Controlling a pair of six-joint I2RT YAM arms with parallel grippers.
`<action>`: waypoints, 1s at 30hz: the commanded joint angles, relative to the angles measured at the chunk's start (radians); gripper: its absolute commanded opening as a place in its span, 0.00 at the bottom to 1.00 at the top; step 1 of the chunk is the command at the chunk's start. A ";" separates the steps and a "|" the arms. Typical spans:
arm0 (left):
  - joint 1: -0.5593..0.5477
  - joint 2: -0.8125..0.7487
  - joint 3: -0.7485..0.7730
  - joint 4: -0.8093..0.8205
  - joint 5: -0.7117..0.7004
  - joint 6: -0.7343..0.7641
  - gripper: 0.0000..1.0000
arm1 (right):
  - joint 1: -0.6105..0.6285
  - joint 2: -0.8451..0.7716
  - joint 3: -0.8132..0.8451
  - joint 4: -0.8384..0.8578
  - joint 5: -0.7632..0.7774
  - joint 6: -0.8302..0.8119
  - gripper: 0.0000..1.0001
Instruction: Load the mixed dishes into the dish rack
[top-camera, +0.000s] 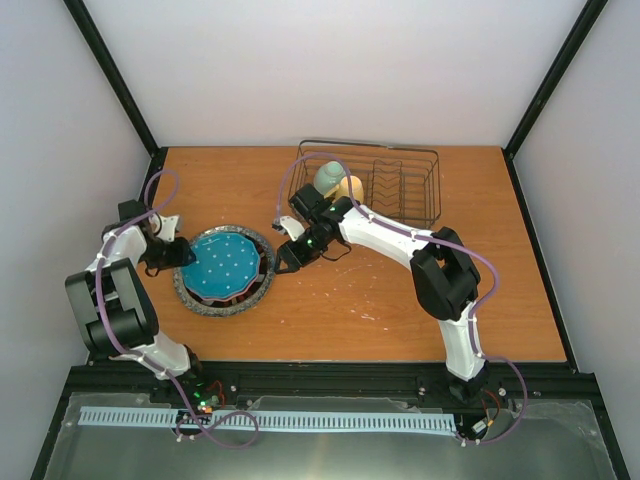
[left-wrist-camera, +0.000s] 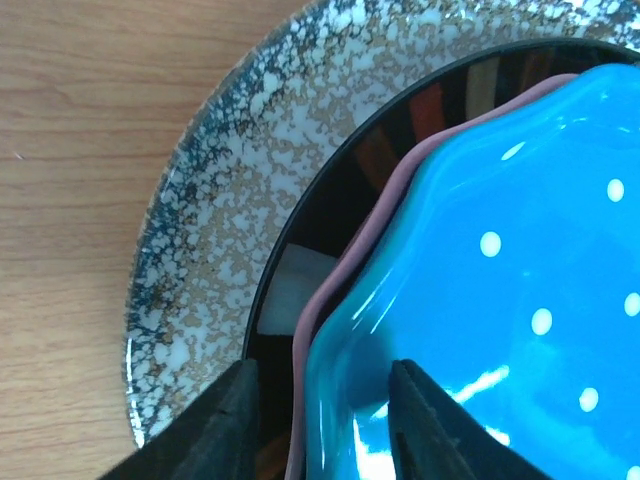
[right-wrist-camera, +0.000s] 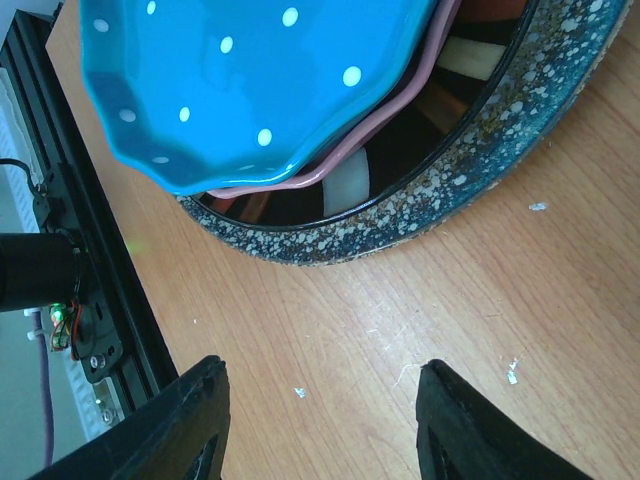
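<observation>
The plates lie stacked left of the table's centre: teal white-dotted plate (top-camera: 222, 262) (left-wrist-camera: 520, 230) (right-wrist-camera: 250, 90) on top, pink plate (left-wrist-camera: 395, 185) (right-wrist-camera: 402, 108) under it, then the dark-rimmed plate (left-wrist-camera: 330, 200) and the grey speckled plate (top-camera: 203, 301) (left-wrist-camera: 250, 150) (right-wrist-camera: 470, 170). My left gripper (top-camera: 183, 252) (left-wrist-camera: 325, 420) straddles the left rims of the teal and pink plates, one finger over the teal surface, the other outside the pink rim with a gap. Open, my right gripper (top-camera: 283, 262) (right-wrist-camera: 320, 420) hovers over bare wood beside the stack's right edge. The dish rack (top-camera: 420, 190) holds the pale green bowl (top-camera: 327, 177) and yellow mug (top-camera: 351, 187).
The black wire rack stands at the back, right of centre, with upright dividers in its right half. A black rail (right-wrist-camera: 110, 290) runs along the near table edge. Grey walls close in both sides.
</observation>
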 joint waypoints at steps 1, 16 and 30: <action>-0.001 0.032 0.039 -0.012 0.028 0.007 0.33 | 0.005 -0.002 0.017 0.002 0.007 -0.013 0.52; -0.001 -0.012 0.066 -0.024 0.005 0.004 0.01 | 0.004 0.010 0.022 0.003 0.004 -0.012 0.52; -0.001 -0.144 0.076 0.041 0.218 0.030 0.01 | 0.005 0.060 0.014 0.124 -0.129 0.028 0.53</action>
